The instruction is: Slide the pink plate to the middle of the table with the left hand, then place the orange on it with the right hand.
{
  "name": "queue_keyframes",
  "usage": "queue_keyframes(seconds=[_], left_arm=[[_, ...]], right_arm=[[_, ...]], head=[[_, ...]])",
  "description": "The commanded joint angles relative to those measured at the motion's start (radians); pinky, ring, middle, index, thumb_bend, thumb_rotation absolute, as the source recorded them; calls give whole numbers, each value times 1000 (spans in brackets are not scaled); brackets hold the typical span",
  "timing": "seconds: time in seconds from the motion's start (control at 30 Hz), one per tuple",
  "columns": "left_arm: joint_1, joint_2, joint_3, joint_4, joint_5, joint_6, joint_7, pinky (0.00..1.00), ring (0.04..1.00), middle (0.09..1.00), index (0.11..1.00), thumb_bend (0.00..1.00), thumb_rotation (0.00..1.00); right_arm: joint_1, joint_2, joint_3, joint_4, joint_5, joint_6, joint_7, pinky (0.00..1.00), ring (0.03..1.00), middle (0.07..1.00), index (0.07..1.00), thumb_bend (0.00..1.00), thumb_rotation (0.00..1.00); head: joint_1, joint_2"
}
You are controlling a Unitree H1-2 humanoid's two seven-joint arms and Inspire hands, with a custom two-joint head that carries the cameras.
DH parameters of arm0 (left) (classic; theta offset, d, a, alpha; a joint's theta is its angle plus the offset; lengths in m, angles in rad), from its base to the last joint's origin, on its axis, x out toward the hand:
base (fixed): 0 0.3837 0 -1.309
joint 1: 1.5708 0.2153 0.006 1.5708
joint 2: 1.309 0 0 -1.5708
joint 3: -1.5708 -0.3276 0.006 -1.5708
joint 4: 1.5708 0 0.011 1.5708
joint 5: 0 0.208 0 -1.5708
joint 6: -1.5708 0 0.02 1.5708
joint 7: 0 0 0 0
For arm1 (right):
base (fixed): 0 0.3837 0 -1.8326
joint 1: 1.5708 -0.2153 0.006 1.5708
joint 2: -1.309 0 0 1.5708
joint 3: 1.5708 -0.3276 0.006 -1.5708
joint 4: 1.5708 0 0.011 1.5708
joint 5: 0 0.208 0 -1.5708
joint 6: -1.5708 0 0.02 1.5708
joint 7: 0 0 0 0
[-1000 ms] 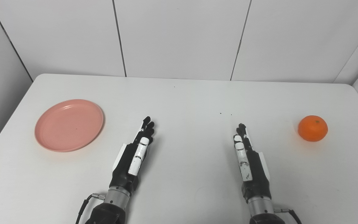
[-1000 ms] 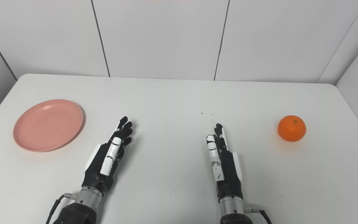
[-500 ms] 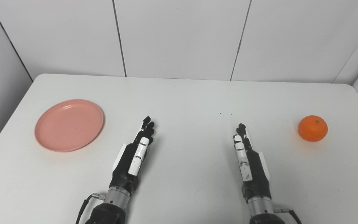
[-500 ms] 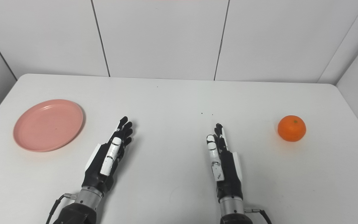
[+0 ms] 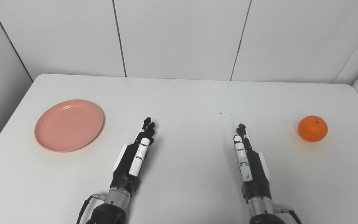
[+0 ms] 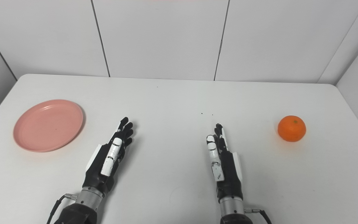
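Note:
A round pink plate (image 5: pixel 69 125) lies flat on the left part of the white table (image 5: pixel 191 99), with nothing on it. An orange (image 5: pixel 312 128) sits alone near the table's right side. My left hand (image 5: pixel 135 154) rests low over the table near the front, to the right of the plate and apart from it, fingers stretched out and holding nothing. My right hand (image 5: pixel 247 158) lies the same way, open, well to the left of the orange.
White wall panels (image 5: pixel 179 37) rise just behind the table's far edge. Grey side walls close in at the left and right. A few small dark specks (image 5: pixel 225 114) mark the tabletop between the hands and the back edge.

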Motion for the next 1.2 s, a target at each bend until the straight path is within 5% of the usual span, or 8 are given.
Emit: queue_keyframes(seconds=[0.0,0.77,1.17], left_arm=[[-7,-21,-10,-11,5,-57,7,1000,1000,1000,1000,434,1000],[-1,-108,-67,66,98,-53,88,996,1000,1000,1000,422,1000],[0,-117,-71,84,99,-64,92,1000,1000,1000,1000,432,1000]], right_arm=[[-9,-2,-6,-9,12,-45,-1,1000,982,994,994,411,1000],[4,-100,-50,45,133,-141,66,1000,1000,1000,1000,383,1000],[4,-110,-52,58,147,-162,77,1000,1000,1000,1000,356,1000]], head=[[17,-10],[218,-134],[233,-143]])
